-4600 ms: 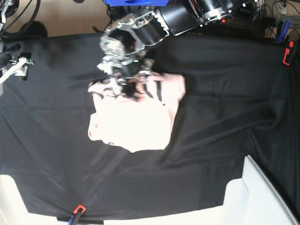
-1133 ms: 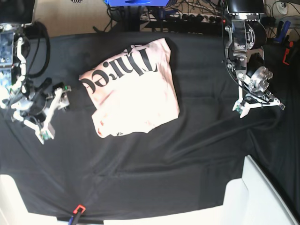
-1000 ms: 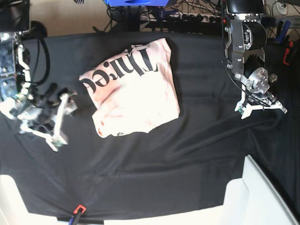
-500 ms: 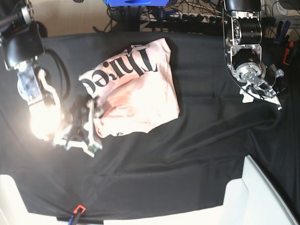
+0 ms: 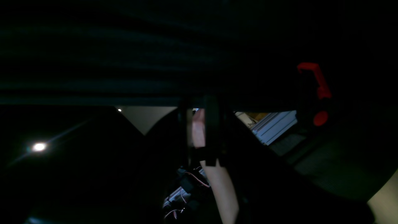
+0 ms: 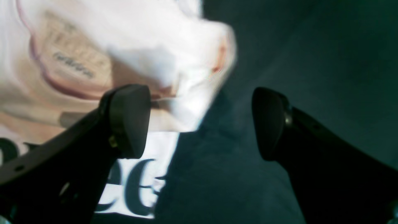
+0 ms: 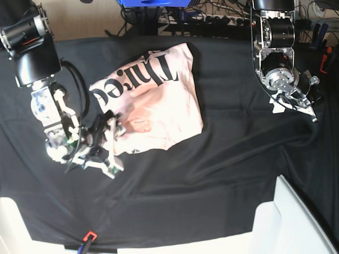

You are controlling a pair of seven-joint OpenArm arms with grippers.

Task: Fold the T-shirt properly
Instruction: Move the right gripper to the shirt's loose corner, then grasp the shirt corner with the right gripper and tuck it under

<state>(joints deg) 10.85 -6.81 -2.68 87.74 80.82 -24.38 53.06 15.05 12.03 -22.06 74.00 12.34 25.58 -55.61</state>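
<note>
Looking down from the base view, we see the whole T-shirt [image 7: 151,100] lying folded into a rough rectangle on the black cloth [image 7: 228,169] that covers the surface, left of centre. It is pale pink, with large black lettering along its upper left part. Only this view shows both arms together, well apart. The right gripper [image 7: 106,143] sits at the shirt's lower left corner, while the left gripper [image 7: 296,100] hangs over bare cloth far to the other side. The right wrist view adds what the base cannot: the fingers [image 6: 127,119] spread wide, one over the shirt's edge, the other over cloth, pinching nothing. The left wrist view is nearly black; a red clamp [image 5: 314,84] shows, and its fingers are pressed together.
</note>
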